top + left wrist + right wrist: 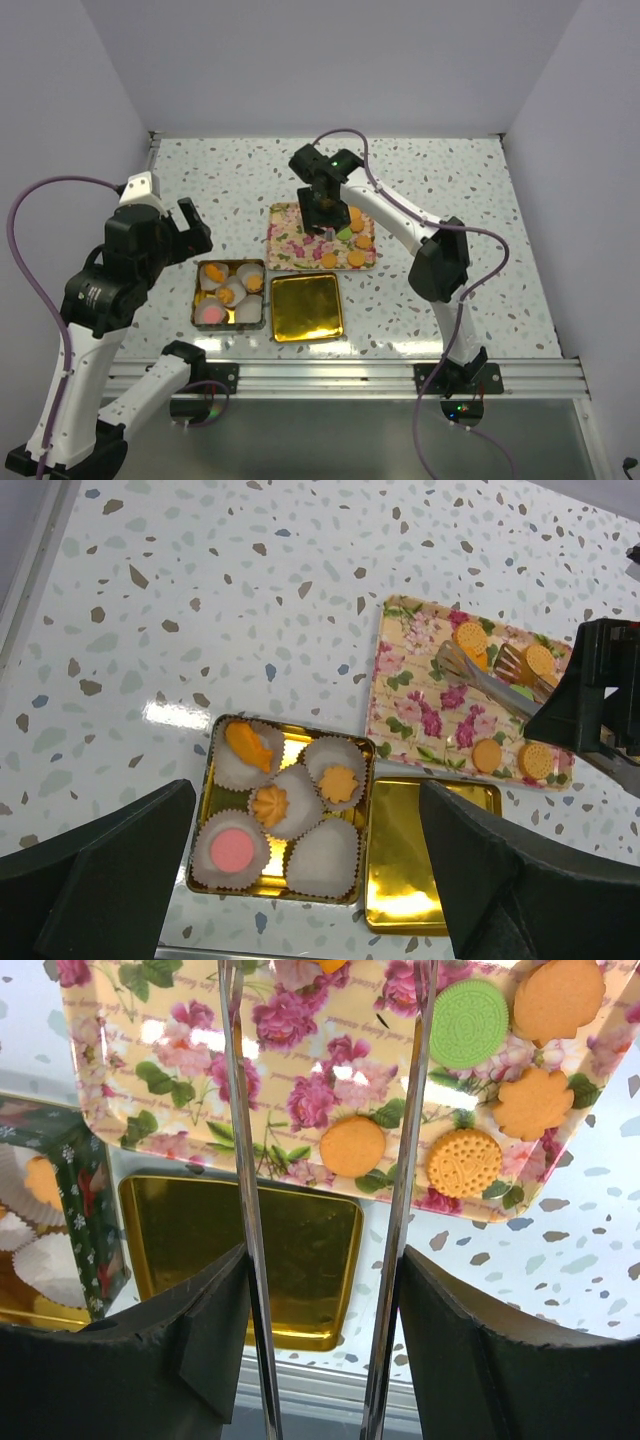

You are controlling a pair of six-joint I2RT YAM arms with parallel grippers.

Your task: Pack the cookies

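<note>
- Right gripper (322,205) hangs over the rectangular flower-printed tray (285,252). Its black fingers are pressed onto the two arms of a pair of slim shiny metal tongs (243,1160), and the tong arms themselves stand apart.
- Small flat cookies (352,1146), mostly orange with one green, lie loose on the 3 o'clock half of the tray in the top view. They are near the gripper, at about 4 to 5 o'clock from it.
- In the right wrist view the tongs' long axis runs from 6 to 12 o'clock, and the tips pass out of the top edge. A sliver of orange shows between the arms there, but whether a cookie is pinched cannot be told.
- A square gold tin (197,295) lined with white pleated paper cups (325,858) sits at 7 to 8 o'clock from the right gripper. Three cups carry orange cookies and one a pink one, and at least one cup looks empty.
- A shiny square gold lid (306,306) lies just beside the tin at its 3 o'clock.
- The left gripper (178,235) is spread wide and holds nothing. It hovers off the tin's 10 to 11 o'clock side, well apart from the tray.
- The right arm is the nearer one and has the tool. The coming move likely turns on the tong arms straddling one cookie along that axis, then carrying it toward 7 to 8 o'clock into the empty cup.
</note>
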